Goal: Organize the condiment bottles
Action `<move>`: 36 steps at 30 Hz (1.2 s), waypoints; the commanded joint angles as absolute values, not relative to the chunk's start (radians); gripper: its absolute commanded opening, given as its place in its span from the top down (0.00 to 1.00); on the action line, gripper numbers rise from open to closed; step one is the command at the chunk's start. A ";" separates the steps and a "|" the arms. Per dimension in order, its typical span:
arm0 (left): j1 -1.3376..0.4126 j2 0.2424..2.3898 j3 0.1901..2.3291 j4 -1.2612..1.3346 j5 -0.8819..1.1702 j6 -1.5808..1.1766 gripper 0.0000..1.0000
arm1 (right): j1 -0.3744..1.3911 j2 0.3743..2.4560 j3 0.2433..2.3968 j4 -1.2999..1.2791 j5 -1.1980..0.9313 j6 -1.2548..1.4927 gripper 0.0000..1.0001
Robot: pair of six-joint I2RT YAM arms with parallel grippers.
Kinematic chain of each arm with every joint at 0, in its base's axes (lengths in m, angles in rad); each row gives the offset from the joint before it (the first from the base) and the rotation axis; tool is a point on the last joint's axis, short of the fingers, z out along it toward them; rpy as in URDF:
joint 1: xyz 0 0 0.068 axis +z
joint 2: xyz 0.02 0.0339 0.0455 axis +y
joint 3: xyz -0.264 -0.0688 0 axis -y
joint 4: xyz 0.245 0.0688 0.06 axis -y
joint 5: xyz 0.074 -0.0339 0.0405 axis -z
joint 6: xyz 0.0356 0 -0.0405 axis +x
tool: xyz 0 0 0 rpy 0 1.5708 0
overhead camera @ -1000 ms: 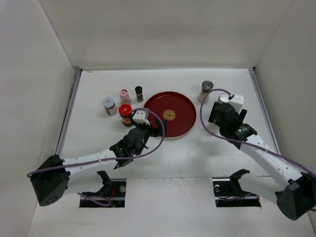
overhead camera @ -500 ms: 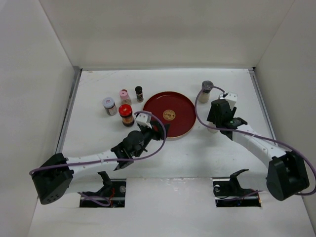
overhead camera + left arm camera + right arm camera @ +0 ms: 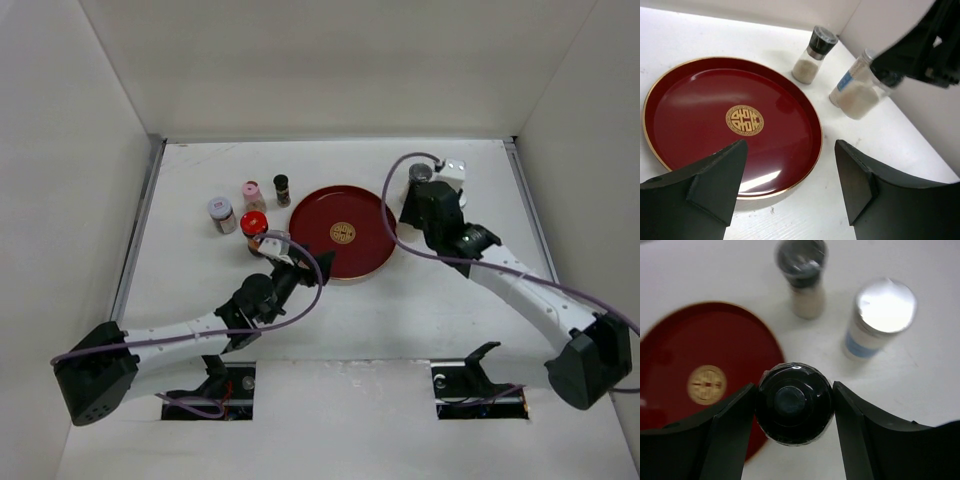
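**Materials and shapes.** A round, glossy dark-red tray [image 3: 325,208] with a thin gilt rim and a gold medallion at its centre is taken as the landmark. Just off its right rim, a black-topped jar [image 3: 795,415] is clamped by its smooth round cap between the matt black fingers of the right gripper [image 3: 795,390]. In the left wrist view its clear body, filled with white powder, is seen tilted. Whether its base touches the table cannot be told.

Off the tray's far-right rim stand a waisted glass grey-capped shaker [image 3: 802,280] with pale contents and a cylindrical silver-capped jar [image 3: 880,315] with a blue label. They are seen upright, near each other but apart.

The left gripper [image 3: 790,147] is held at the tray's near-left rim. Its wedge-shaped jaws are parted, and the tray's lacquer is seen through the gap. A red-capped jar [image 3: 253,224] stands just beside it, off the tray's left rim. A white-lilac-capped jar [image 3: 220,212], a pink-capped jar [image 3: 253,193] and a slim dark-capped bottle [image 3: 282,189] are ranged further left and behind, each apart from its neighbour.

**Edges and room.** A broad band of table lies between the tray's near rim and the arm bases, and a narrower band lies behind its far rim.

**Surface and surroundings.** The table [image 3: 380,315] is white, matt and faintly grained. It is enclosed on three sides by plain white walls [image 3: 330,70].
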State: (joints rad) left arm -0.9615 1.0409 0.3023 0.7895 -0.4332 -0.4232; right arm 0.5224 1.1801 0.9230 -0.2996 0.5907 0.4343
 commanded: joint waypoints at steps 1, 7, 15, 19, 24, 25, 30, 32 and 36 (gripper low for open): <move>-0.949 0.996 0.272 0.916 -0.426 -0.419 0.31 | 0.564 1.297 1.083 -0.128 0.545 0.400 0.56; -0.904 0.937 0.236 0.920 -0.451 -0.423 0.30 | 0.597 1.607 1.303 0.009 0.471 0.335 0.56; -0.878 0.896 0.212 0.913 -0.494 -0.426 0.30 | 0.597 1.942 1.592 0.005 0.459 0.255 0.56; -0.871 0.913 0.215 0.913 -0.494 -0.425 0.30 | 0.597 2.011 1.626 0.005 0.466 0.244 0.52; -0.855 0.928 0.215 0.911 -0.508 -0.426 0.30 | 0.600 1.970 1.580 0.015 0.465 0.250 0.10; -0.855 0.928 0.215 0.911 -0.511 -0.426 0.30 | 0.602 1.941 1.569 0.017 0.462 0.250 0.07; -0.854 0.937 0.218 0.911 -0.512 -0.428 0.30 | 0.588 1.761 1.508 -0.005 0.451 0.241 0.02; -0.854 0.942 0.218 0.911 -0.512 -0.430 0.30 | 0.544 1.703 1.470 -0.024 0.462 0.235 0.02; -0.854 0.948 0.219 0.913 -0.509 -0.434 0.30 | 0.443 1.657 1.402 -0.106 0.515 0.233 0.01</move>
State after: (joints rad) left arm -0.8577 0.9459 0.2218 0.8600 -0.5049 -0.4252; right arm 0.5201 1.6787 1.4460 -0.0597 0.4580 0.2451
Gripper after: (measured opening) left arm 0.699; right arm 0.986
